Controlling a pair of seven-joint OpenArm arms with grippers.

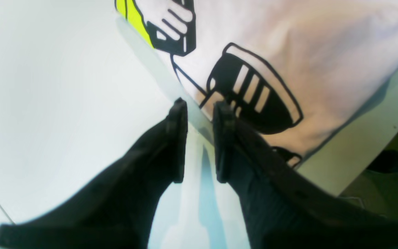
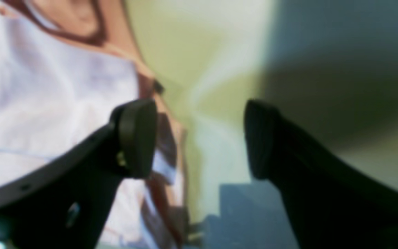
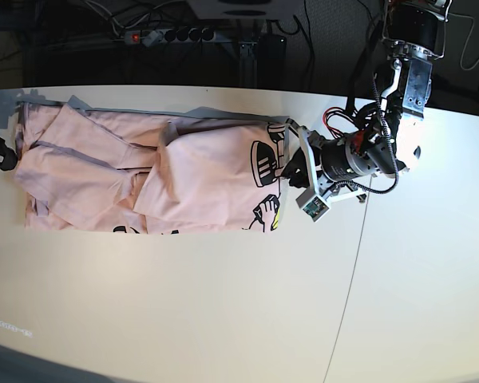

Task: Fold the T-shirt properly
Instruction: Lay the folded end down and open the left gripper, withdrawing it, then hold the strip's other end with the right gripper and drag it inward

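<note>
Mid-fold: my left tool (image 1: pixel 200 107), released, sits at the pale pink printed cotton T-shirt's (image 3: pixel 199 175) right edge; next fold needs regrasping.

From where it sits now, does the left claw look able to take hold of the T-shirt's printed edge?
Probably yes. The left claw is open right at the T-shirt edge beside the black shoe print, with bare table on its other side and nothing in between.
</note>
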